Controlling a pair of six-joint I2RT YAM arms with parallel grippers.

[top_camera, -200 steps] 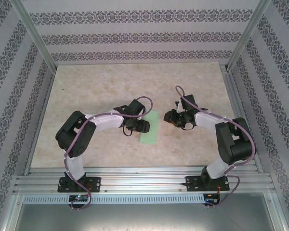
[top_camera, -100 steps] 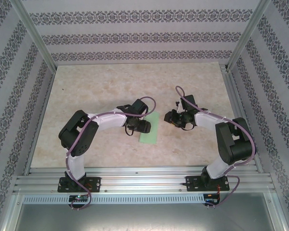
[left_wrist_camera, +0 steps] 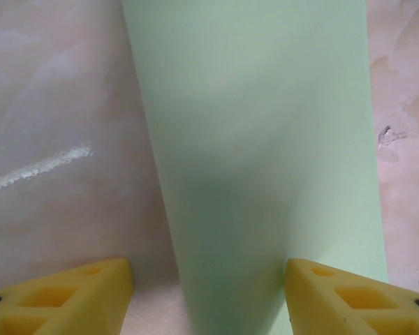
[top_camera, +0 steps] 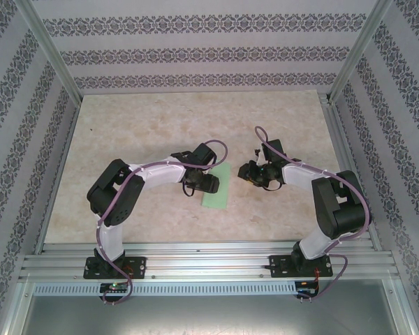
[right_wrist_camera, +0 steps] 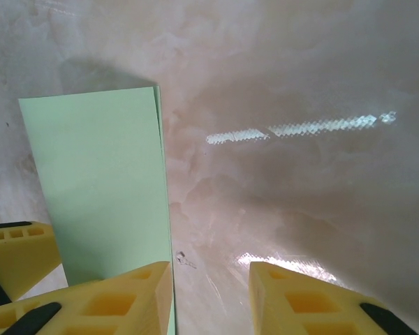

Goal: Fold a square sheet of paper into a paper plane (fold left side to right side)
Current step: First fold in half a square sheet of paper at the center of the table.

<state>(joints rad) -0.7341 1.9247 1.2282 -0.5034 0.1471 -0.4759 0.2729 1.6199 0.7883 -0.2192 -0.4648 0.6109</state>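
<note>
While the left arm's elbow is swinging a little closer to the square sheet of paper (top_camera: pixel 217 195) than it was a second ago, the left gripper (top_camera: pixel 207 183) is keeping still over that sheet, and some of the green is showing at its far end in the top view. The sheet itself is lying where it lay before, flat on the marbled tabletop (top_camera: pixel 140 132), and it is showing as a narrow light green rectangle, not a square.

From the left wrist, the sheet (left_wrist_camera: pixel 265 160) is running away from the camera as a long strip, and the left gripper (left_wrist_camera: pixel 208 296) is hanging over its near end with its jaws standing apart. One yellow finger (left_wrist_camera: pixel 349 293) is sitting at the sheet's right edge, and the other finger is sitting off the sheet over bare tabletop. Whether either is pressing on the paper cannot be told.

Just right of the sheet, the right gripper (top_camera: pixel 246 173) is holding the same place as a second ago. From its wrist, the right gripper (right_wrist_camera: pixel 211 296) is keeping its jaws apart with bare tabletop showing between them. One of its fingers (right_wrist_camera: pixel 119 296) is overlapping the sheet's (right_wrist_camera: pixel 98 174) long edge, where two layers are peeking apart at the far corner.
</note>
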